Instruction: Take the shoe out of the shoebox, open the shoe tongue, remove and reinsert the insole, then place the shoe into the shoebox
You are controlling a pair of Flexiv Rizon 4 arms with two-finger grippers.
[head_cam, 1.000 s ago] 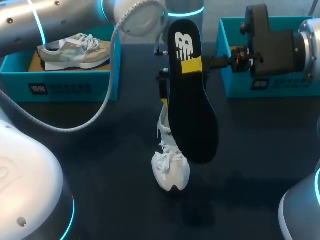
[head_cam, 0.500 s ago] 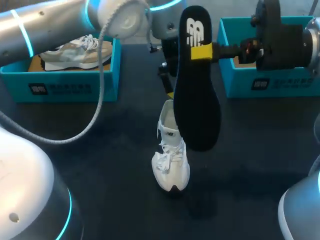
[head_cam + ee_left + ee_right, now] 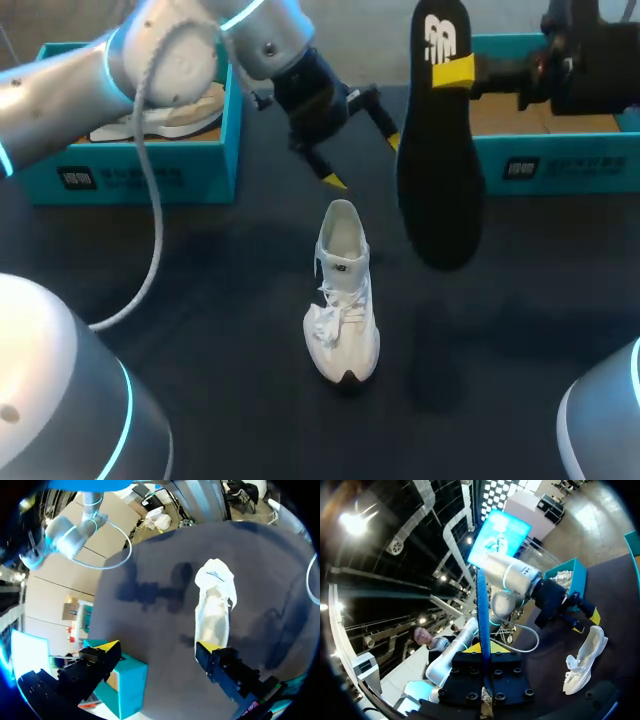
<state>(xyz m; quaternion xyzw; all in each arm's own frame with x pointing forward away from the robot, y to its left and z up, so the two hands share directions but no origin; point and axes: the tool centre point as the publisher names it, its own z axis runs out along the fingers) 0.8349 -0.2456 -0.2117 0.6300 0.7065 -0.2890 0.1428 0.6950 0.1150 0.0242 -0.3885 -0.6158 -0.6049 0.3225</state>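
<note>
**Insole clamped in the right pincer, sneaker free on the table**

The white sneaker (image 3: pixel 342 295) stands upright on its sole near the middle of the dark tabletop (image 3: pixel 200 320). Its toe points to the near edge and its open heel to the far edge. Nothing holds it.

The left gripper (image 3: pixel 362 160) hangs above the table just beyond the sneaker's heel, toward the far edge. Its fingers are spread wide with nothing between them. In the left wrist view the left gripper (image 3: pixel 157 647) looks down on the sneaker (image 3: pixel 215 605), which lies ahead of one yellow fingertip (image 3: pixel 207 647) rather than in the gap. In the head view that tip sits just clear of the heel.

The right gripper (image 3: pixel 455 72) is clamped on the black insole (image 3: pixel 440 160) near its heel end, where a white mark is printed. The insole hangs toe-down in the air over the far right part of the tabletop. It is beside the sneaker and apart from it, on the side of the right shoebox (image 3: pixel 560 165). In the right wrist view the insole (image 3: pixel 481 615) shows edge-on, pinched between the pads of the right gripper (image 3: pixel 482 650). The sneaker (image 3: pixel 585 660) lies off to the right in that view, on the table.

The right shoebox, teal, sits at the far right corner. A second teal box, the left shoebox (image 3: pixel 150 175), sits at the far left corner and holds a beige sneaker (image 3: pixel 175 115).
</note>
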